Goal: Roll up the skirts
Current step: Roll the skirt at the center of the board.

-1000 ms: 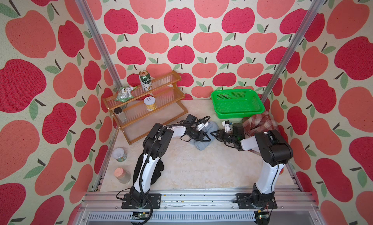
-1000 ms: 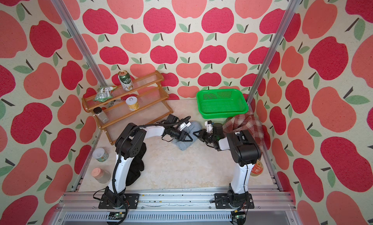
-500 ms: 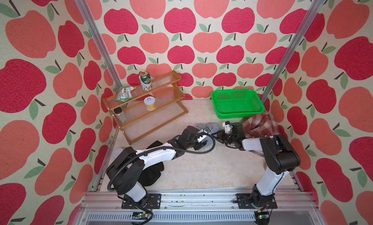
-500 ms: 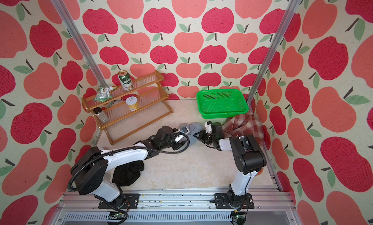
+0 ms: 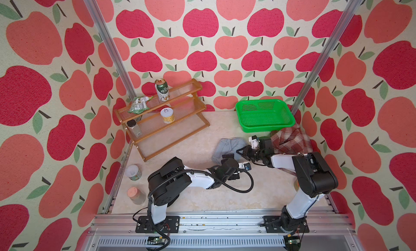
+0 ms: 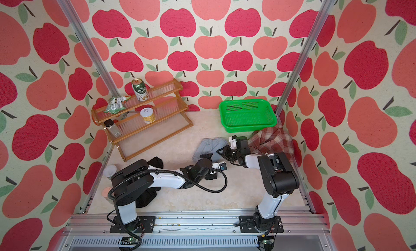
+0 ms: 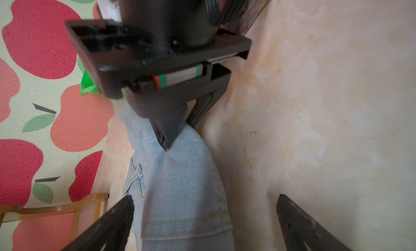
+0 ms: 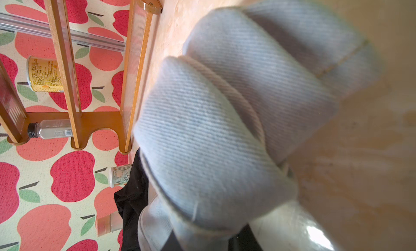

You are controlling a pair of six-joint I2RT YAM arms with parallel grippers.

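Note:
The light blue denim skirt (image 5: 227,146) (image 6: 209,146) lies folded into a thick roll mid-table. My right gripper (image 5: 239,152) (image 6: 219,151) (image 8: 207,238) is shut on a pinch of this skirt's edge (image 7: 180,171), and the cloth fills the right wrist view (image 8: 225,114). My left gripper (image 5: 235,159) (image 7: 204,197) stands wide open at the roll's near end and holds nothing. The plaid skirt (image 5: 290,139) (image 6: 272,139) lies crumpled behind the right arm by the right wall. The black skirt (image 6: 156,162) (image 8: 130,193) lies at the front left, mostly under my left arm.
A green mesh basket (image 5: 267,126) stands at the back right, just beyond the plaid skirt. A wooden tiered rack (image 5: 171,137) with a can (image 5: 162,90) and a tin (image 5: 167,115) fills the back left. Two jars (image 5: 133,172) (image 5: 136,194) stand by the left wall.
My left gripper opened and let go of the denim skirt. The left arm rose a little and turned its gripper. The right gripper kept its hold.

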